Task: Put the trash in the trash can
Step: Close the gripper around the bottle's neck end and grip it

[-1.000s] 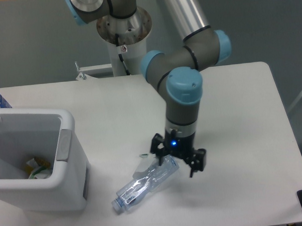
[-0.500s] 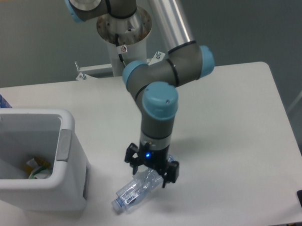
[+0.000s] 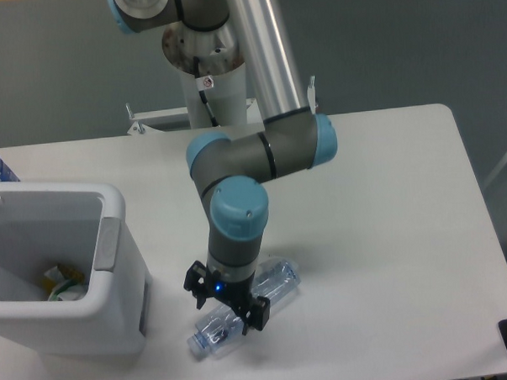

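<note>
Hand (image 3: 227,303) spread open, fingers straddling the bottle (image 3: 242,309)

The arm bends at its elbow and reaches straight down, wrist vertical; the gripper (image 3: 227,303) hangs low with its fingers spread apart.

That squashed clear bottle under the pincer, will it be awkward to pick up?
Probably light: the bottle looks empty and see-through. Its crushed, thin walls may buckle further when the pincer squeezes. Lying on its side on the table, it could roll or skid if nudged.
</note>
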You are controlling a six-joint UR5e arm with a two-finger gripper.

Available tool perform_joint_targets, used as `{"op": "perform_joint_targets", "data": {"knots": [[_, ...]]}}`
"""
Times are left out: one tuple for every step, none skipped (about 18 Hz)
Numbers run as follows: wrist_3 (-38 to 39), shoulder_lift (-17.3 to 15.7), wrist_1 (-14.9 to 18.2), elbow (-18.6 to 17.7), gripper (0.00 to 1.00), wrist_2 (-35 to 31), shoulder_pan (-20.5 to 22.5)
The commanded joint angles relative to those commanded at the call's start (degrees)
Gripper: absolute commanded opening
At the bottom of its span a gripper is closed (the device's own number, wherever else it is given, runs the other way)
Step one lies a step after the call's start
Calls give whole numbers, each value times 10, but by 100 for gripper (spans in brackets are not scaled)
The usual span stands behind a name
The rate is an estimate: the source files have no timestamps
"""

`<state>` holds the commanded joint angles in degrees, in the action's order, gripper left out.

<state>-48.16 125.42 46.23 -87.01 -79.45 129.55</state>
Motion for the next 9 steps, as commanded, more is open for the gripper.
{"op": "perform_joint_targets", "data": {"knots": [[-2,4,1,2,100,-1,-1],[-3,5,2,1,100,-2,-1],[-3,8,3,0,100,-1,-3],[-3,10,3,-1,100,-1,-3],[-3,12,4,-1,100,-2,-8],[-3,17,4,0,100,-3,-9],[-3,21,4,1,100,-3,-10],[-2,25,4,1,99,-4,-11],[-2,26,4,1,84,-4,-12]]}}
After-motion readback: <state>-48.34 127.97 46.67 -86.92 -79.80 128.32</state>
